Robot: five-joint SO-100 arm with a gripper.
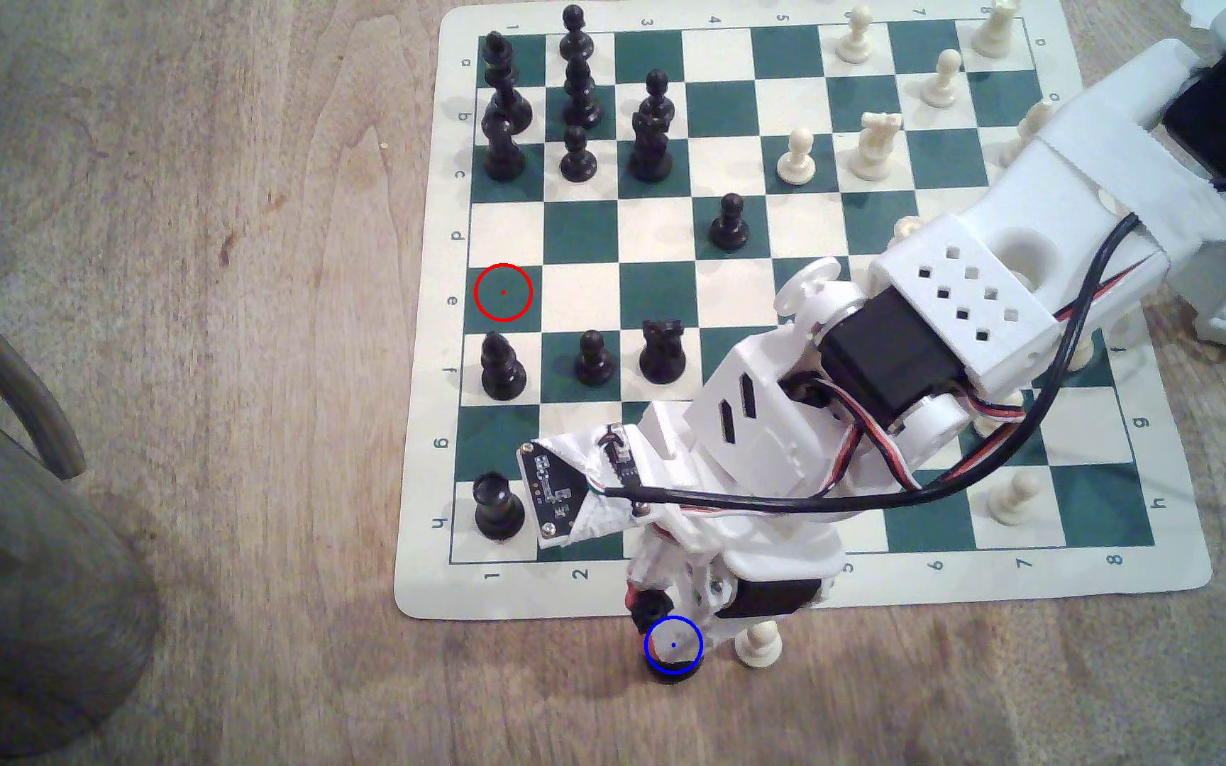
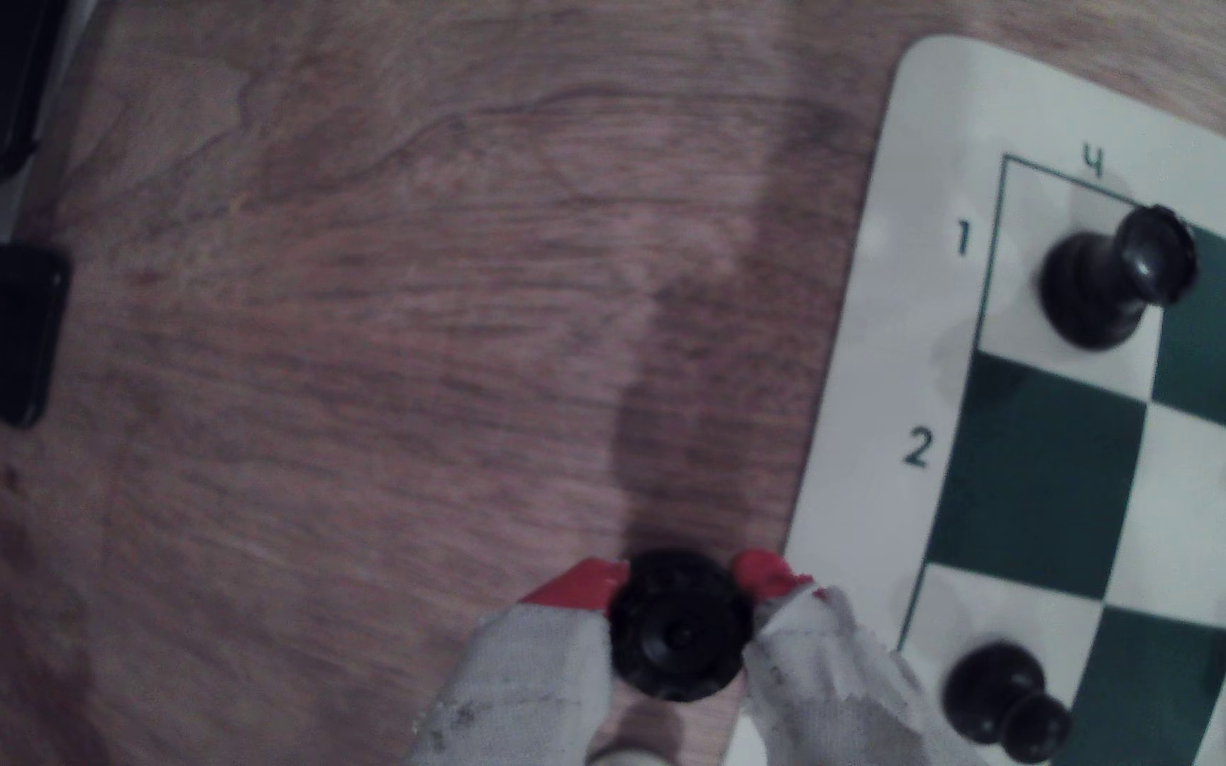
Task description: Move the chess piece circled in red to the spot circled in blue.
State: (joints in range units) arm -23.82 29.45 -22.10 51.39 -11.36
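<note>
Black and glossy, the queen sits pinched between your red-tipped jaws, which grip its coronet from both sides. It hangs over the bare bench at the blue ring, lower centre of the exterior view, likely for set-down.

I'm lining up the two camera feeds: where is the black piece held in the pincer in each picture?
Exterior view: the black piece is low in the picture on the bare wood, just off the mat's edge, its base under the blue ring, a white pawn to its right.
Wrist view: its round top sits between the red-tipped pincer fingers.
Shared landmark: the black rook on the mat's corner square.
</note>
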